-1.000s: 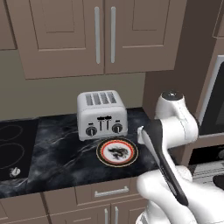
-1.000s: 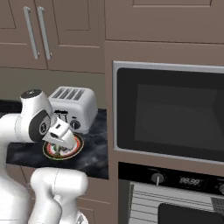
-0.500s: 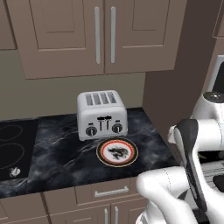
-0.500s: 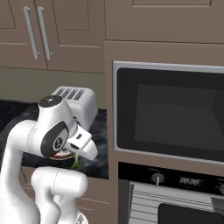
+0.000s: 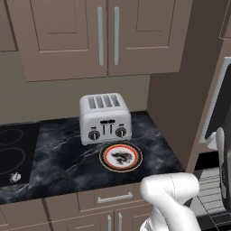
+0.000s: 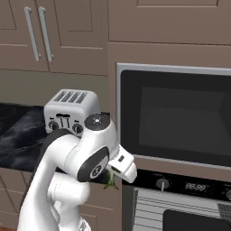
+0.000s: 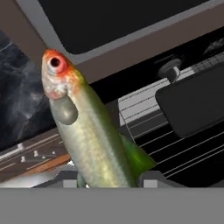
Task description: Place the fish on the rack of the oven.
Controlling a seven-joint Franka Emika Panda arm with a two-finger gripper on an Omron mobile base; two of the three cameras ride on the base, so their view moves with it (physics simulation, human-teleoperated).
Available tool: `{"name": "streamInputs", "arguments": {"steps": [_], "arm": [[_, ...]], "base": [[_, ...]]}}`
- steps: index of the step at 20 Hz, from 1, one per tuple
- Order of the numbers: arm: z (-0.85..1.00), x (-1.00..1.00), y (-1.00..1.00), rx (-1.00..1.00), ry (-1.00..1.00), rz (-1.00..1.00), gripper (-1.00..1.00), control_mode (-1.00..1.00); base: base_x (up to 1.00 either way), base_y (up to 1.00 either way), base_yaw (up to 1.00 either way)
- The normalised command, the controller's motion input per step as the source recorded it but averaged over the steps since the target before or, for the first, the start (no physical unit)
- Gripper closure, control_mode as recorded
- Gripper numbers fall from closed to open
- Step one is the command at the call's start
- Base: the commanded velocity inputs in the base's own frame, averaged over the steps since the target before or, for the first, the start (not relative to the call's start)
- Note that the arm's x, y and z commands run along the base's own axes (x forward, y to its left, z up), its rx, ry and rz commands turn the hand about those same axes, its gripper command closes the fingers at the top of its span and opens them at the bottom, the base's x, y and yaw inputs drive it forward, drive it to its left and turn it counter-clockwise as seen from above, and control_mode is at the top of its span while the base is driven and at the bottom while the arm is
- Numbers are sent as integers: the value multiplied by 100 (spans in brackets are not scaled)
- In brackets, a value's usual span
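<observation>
The tool (image 7: 109, 180) is pinching the fish (image 7: 87, 131) near its tail end, with one dark fingertip on each side of the body. In the hand view the fish stands up from between the fingertips, greenish-grey with a reddish head and a round eye, and it touches nothing else. Behind it in this view are the thin light wires of the rack (image 7: 144, 111), a round knob and the dark glass front of the oven (image 7: 131, 22). In the right base view the white arm is bent in front of the oven (image 6: 180, 131), and a small green piece of the fish (image 6: 110, 182) shows just under the hand, near the left edge of the oven's lower panel. The wire rack (image 6: 153, 210) lies below the row of knobs there. On the dark marble counter (image 5: 58, 158) the round plate (image 5: 120, 156) with the orange-black rim lies bare, just in front of the silver toaster (image 5: 105, 118). To the left on the counter is a black cooktop (image 5: 16, 153). Brown cabinet doors (image 5: 90, 36) hang above the toaster.
</observation>
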Motion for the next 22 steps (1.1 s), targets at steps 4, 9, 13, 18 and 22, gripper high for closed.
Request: {"name": "streamInputs", "arguments": {"steps": [4, 9, 13, 18, 22], "arm": [[-38, 0, -100, 13, 0, -17, 100, -100], [-58, 1, -100, 15, 0, -29, 100, -100], [-29, 1, -100, 5, 3, -33, 100, -100], [-42, 10, -100, 5, 7, -31, 100, -100], [-75, 48, -94, 2, 2, -20, 100, -100]], "base": [[0, 0, 0], [0, 0, 0], [0, 0, 0], [0, 0, 0], [0, 0, 0]]}}
